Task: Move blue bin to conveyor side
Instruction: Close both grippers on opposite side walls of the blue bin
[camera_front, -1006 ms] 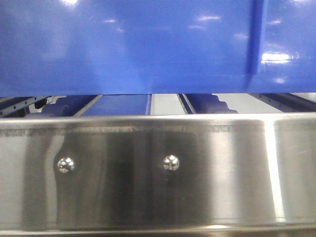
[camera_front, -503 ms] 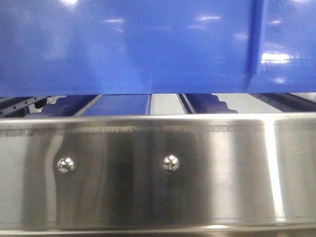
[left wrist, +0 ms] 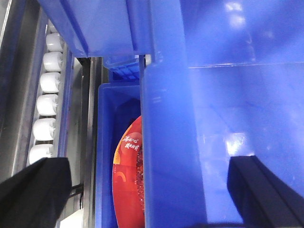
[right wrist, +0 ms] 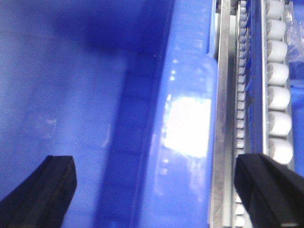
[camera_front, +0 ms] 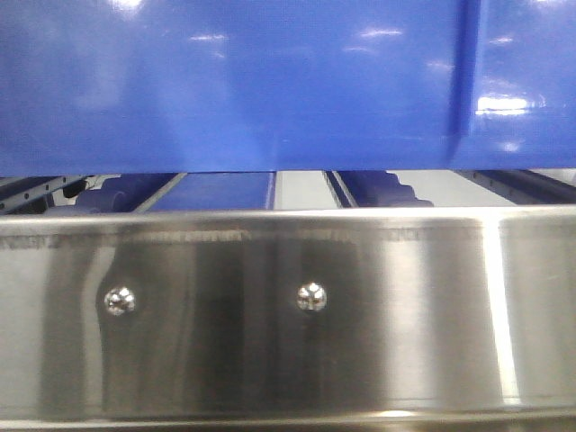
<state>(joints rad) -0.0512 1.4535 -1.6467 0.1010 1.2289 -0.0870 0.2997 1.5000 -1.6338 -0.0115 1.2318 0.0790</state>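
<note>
1. Exterior front-facing view: the blue bin (camera_front: 234, 81) fills the upper half of the picture. Its glossy wall has one vertical rib towards the right.
2. Below its lower edge runs a polished steel rail (camera_front: 270, 360) bearing two screw heads (camera_front: 311, 296). The narrow gap between them shows blurred track parts.
3. Left wrist view: the left gripper (left wrist: 145, 164) is spread wide. One black finger (left wrist: 33, 190) is outside the bin and the other inside, with the thick wall between them. Neither visibly touches it.
4. Just beside that wall, on its outer side, a second bin (left wrist: 105, 118) holds a red printed packet (left wrist: 128, 175). Further out runs a row of white rollers (left wrist: 47, 95).
5. Right wrist view: the right gripper (right wrist: 156, 161) is also spread wide. One finger is over the bin's floor and the other over a roller track (right wrist: 278, 71). The bin's wall and a metal strip (right wrist: 221, 142) lie between them.
</note>
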